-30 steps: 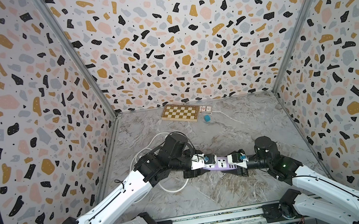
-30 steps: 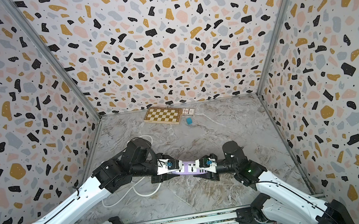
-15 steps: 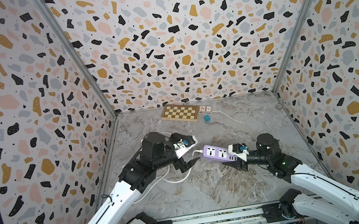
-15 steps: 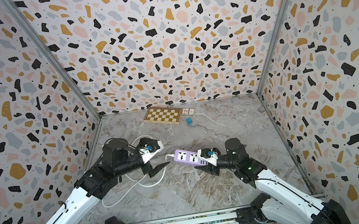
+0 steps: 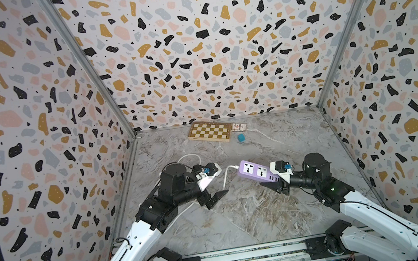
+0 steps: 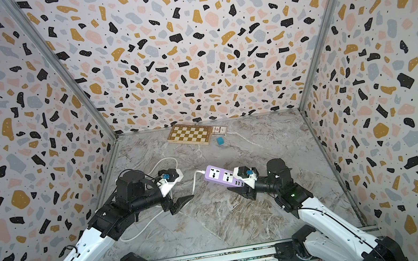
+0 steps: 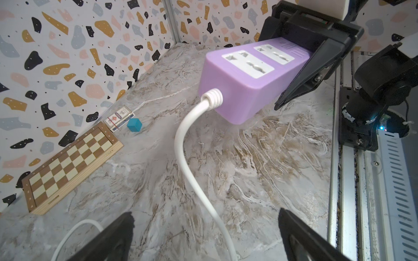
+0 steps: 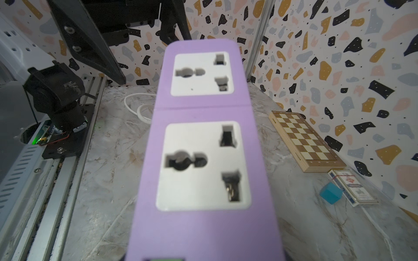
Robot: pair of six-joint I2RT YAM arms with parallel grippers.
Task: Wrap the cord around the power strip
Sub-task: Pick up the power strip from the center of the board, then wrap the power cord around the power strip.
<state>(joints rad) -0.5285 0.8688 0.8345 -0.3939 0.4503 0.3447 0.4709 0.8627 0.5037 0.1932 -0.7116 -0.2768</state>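
Two arms reach in from the near rail and face each other over the marble table (image 5: 243, 216). The right arm stretches low and forward with its wrist level. The right gripper (image 5: 273, 182) is clamped across one end of the power strip (image 5: 253, 169), one black jaw on each long side. It holds the lilac bar sockets-up, and in the left wrist view the bar appears lifted clear of the surface. The left arm is bent at the elbow, its forearm angled toward the middle of the table. The left gripper (image 5: 217, 182) has its jaws spread wide and holds nothing. It sits just short of the strip's free end, and the cord (image 7: 183, 144) passes between its fingertips without touching them. The cord leaves that free end, drops to the table and runs back under the left arm in loose loops, with no turn around the strip.
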